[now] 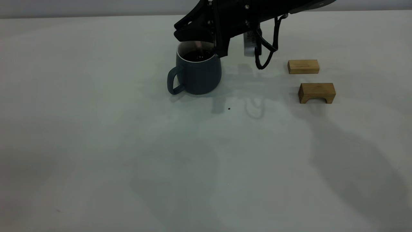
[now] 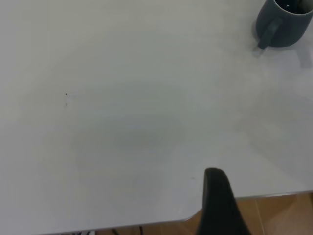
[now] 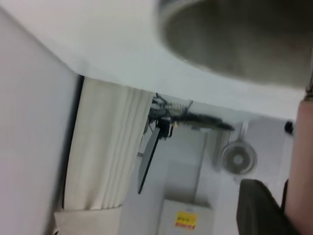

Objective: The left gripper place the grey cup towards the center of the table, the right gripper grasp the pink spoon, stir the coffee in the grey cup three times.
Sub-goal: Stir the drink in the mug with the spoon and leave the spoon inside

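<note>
The grey cup [image 1: 198,75] stands upright near the middle of the table [image 1: 128,145], its handle pointing to the left, with dark coffee [image 1: 197,56] inside. My right gripper [image 1: 206,40] hangs just over the cup's rim, shut on the pink spoon [image 1: 200,43], which reaches down into the cup. In the right wrist view the spoon's pink handle [image 3: 301,166] lies against a dark finger [image 3: 259,210]. My left gripper [image 2: 242,196] is drawn back at the table's edge, far from the cup [image 2: 286,27]. It is open and holds nothing, and only one finger [image 2: 219,196] shows.
Two tan wooden blocks lie to the right of the cup: a flat one [image 1: 303,66] and an arch-shaped one [image 1: 317,92]. A tiny dark speck [image 1: 229,109] marks the table in front of the cup. Beyond the table's edge [image 2: 146,223] is wooden floor.
</note>
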Controlling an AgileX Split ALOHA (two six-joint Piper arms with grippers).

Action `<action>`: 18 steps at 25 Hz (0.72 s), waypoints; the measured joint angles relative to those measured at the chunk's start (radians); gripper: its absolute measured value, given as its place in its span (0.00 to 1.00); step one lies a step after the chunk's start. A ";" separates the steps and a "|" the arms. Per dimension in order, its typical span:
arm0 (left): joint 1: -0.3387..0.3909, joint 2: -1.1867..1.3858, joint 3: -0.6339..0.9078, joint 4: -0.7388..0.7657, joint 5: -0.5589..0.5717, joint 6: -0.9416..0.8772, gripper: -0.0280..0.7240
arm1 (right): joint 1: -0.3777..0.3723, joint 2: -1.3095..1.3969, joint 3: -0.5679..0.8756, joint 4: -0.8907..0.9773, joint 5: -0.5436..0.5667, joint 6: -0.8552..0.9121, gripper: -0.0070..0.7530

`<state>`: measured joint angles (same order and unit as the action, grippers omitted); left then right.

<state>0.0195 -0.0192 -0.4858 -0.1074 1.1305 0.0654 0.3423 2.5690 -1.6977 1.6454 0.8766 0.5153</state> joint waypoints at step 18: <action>0.000 0.000 0.000 0.000 0.000 0.000 0.74 | 0.030 0.000 -0.002 0.035 0.069 0.001 0.23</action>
<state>0.0195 -0.0192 -0.4858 -0.1074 1.1305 0.0654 0.3721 2.5690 -1.6997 1.6804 0.9452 0.5158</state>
